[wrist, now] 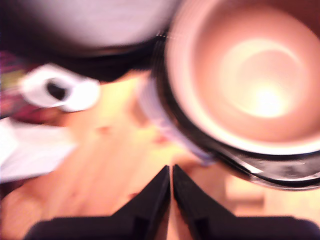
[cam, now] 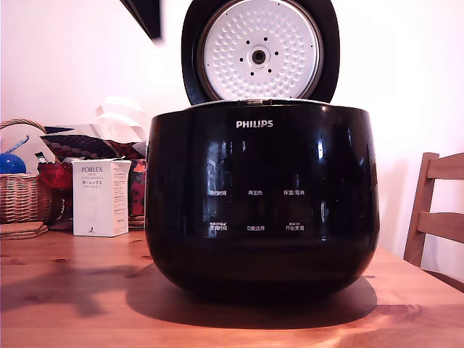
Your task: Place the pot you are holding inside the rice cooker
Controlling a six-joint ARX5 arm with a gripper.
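The glossy black rice cooker (cam: 261, 203) with its white "PHILIPS" logo stands mid-table, and its lid (cam: 259, 51) is raised, showing the white dimpled plate. The blurred wrist view looks down into the cooker's round opening (wrist: 250, 75), which is shiny and pink-lit inside a dark rim. I cannot tell whether that hollow is the pot sitting in the cooker; no separate pot shows in either view. My gripper (wrist: 171, 170) is above the wooden table beside the cooker, its black fingers shut tip to tip with nothing between them. It is partly in the exterior view.
Behind the cooker on the exterior view's left are a white "PORLEX" box (cam: 100, 197), a wicker basket (cam: 22, 196) and cluttered items. A wooden chair (cam: 438, 210) stands on the right. A dark shape (cam: 145, 14) hangs at the top edge. A white ring-shaped object (wrist: 60, 92) lies near the cooker.
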